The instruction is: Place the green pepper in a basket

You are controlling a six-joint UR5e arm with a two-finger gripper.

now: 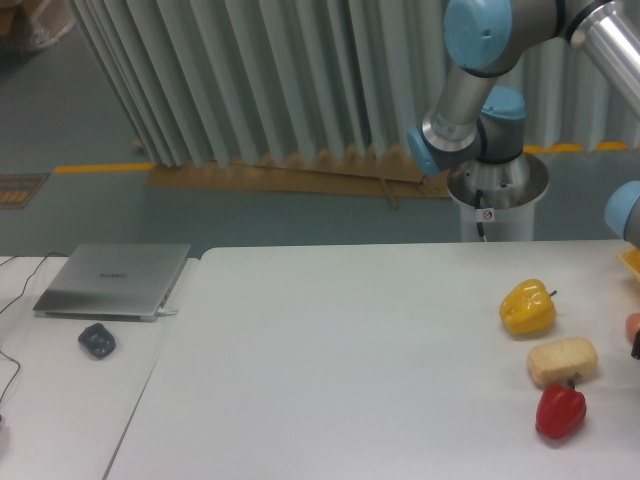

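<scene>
The jaws lie outside the camera's view past the right edge, so how far open they are, and whether they hold anything, cannot be told. Only a dark sliver at the right border (pixel 636 345) and a blue-capped joint (pixel 622 212) above it show of the arm's far end. The rest of the arm (pixel 480 60) rises from its round pedestal (pixel 497 195) behind the worktop (pixel 340 360) and runs off the top right corner.

No basket can be made out for certain. A thin yellow-orange edge (pixel 630 262) is cut off at the right border, and a small pinkish patch (pixel 634 326) sits just below it; both are too clipped to name. The green pepper does not show anywhere in view.

On the right part of the white worktop stand three things in a loose column: a yellow pepper (pixel 527 307) farthest back, a pale tan bread-like block (pixel 562 361) nearer the front and just right of it, and a red pepper (pixel 560 412) nearest the camera, its stem touching or almost touching the block's lower edge.

Well apart on the left, on a separate white surface, lies a shut grey laptop (pixel 113 281), with a small dark mouse-like lump (pixel 97 340) in front of it and thin cables (pixel 20 290) trailing off the left edge.
</scene>
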